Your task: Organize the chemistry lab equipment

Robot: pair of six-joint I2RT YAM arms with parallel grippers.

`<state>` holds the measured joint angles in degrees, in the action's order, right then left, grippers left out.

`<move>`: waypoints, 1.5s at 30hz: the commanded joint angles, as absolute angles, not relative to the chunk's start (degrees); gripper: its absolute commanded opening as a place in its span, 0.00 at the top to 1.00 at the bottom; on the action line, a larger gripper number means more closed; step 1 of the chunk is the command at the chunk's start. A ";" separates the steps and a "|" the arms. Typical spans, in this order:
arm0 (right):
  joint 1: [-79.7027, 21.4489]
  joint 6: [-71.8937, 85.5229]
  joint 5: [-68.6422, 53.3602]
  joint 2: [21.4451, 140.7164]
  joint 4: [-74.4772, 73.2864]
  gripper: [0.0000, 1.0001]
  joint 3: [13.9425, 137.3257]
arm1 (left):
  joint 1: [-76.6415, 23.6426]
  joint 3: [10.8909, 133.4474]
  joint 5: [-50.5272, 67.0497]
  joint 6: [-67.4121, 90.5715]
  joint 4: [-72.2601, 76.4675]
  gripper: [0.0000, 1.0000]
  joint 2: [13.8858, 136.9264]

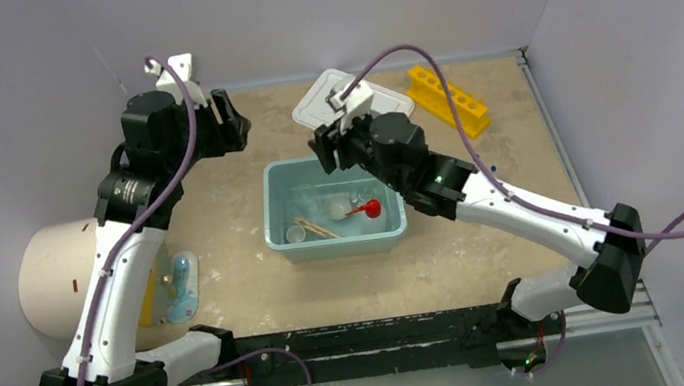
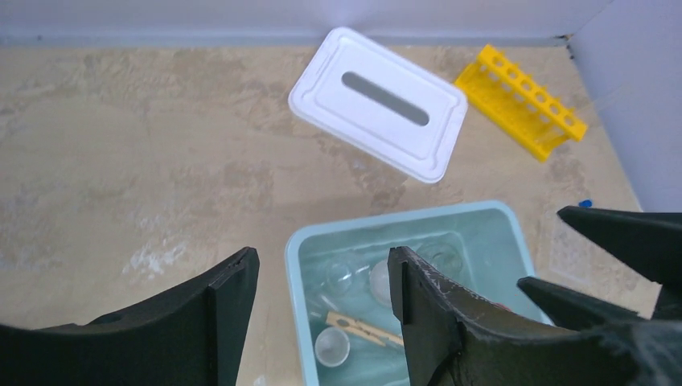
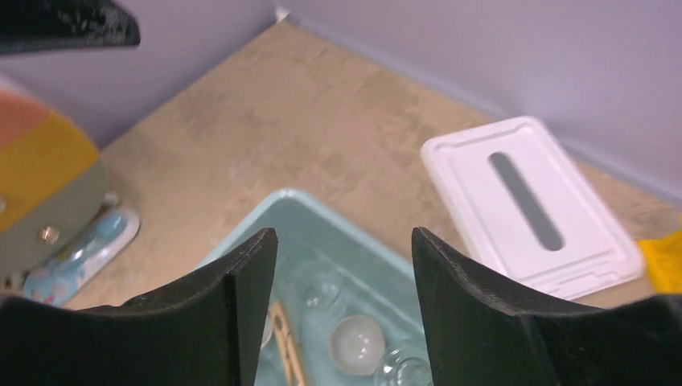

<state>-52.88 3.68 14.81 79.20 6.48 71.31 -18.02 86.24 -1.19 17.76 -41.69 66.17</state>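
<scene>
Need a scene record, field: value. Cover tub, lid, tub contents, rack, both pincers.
tub: teal, open, mid-table
lid: white, off, flat on the table behind the tub
in tub: white bowl, wooden clip, red nozzle, clear glassware
rack: yellow, back right of the tub
cylinder: cream, far left
left pincer: open, empty, off the tub's back-left
right pincer: open, empty, over the tub's back edge
</scene>
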 commanded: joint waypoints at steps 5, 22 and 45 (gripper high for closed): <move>-47.97 4.64 27.42 78.26 6.44 0.29 79.74 | -18.09 95.74 8.85 14.33 -34.81 0.38 71.37; -29.76 26.86 23.43 95.39 1.16 0.29 84.96 | -18.15 88.18 20.91 16.38 -33.98 0.38 69.10; -24.73 47.93 39.86 119.66 -9.95 0.34 95.81 | -18.19 86.22 21.14 15.67 -34.93 0.38 71.69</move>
<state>-25.45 44.27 35.64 118.15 -7.73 91.20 -18.04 84.88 20.82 15.88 -35.77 71.09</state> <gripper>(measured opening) 0.663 0.621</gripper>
